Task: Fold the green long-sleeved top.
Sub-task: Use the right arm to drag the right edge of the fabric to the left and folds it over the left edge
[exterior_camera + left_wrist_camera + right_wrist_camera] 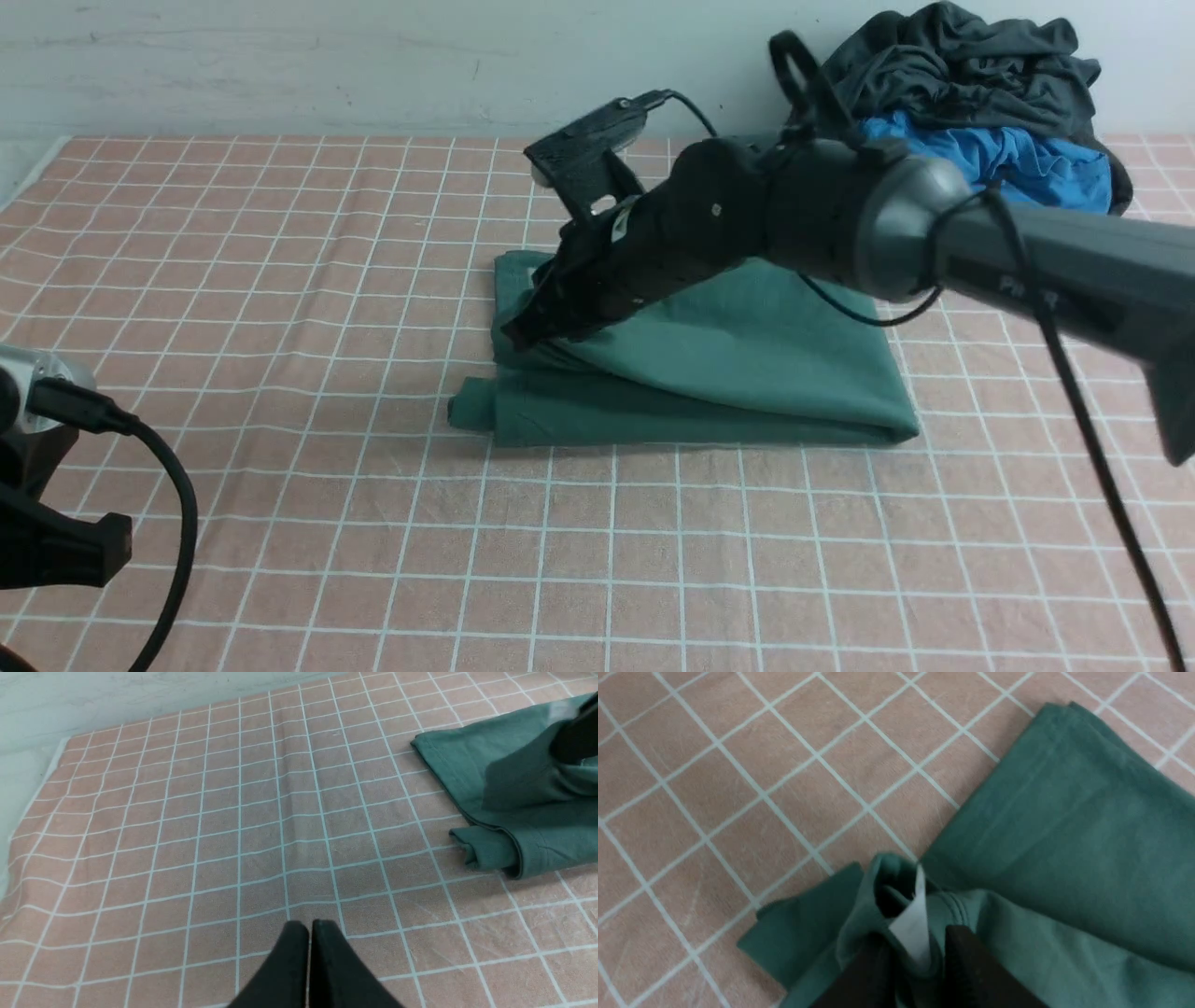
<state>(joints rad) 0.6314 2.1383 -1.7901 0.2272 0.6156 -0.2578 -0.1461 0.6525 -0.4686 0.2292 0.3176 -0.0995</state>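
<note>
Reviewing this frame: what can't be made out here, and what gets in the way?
Front view: the right arm hides the far middle of the green top.
Front view: tips of the right gripper are buried in fabric.
Right wrist view: print on the white label is too blurred to read.
Left wrist view: the bottom edge cuts off the left gripper behind its tips.

A pink cloth [280, 280] ruled with thin white lines into squares lies spread out, mostly flat, with slight ripples near its left edge. Behind it stands a pale, scuffed wall [280, 65]. In the far right corner, against the wall, sits a crumpled dark grey garment [962, 56] heaped over a bright blue garment [1018, 159].
</note>
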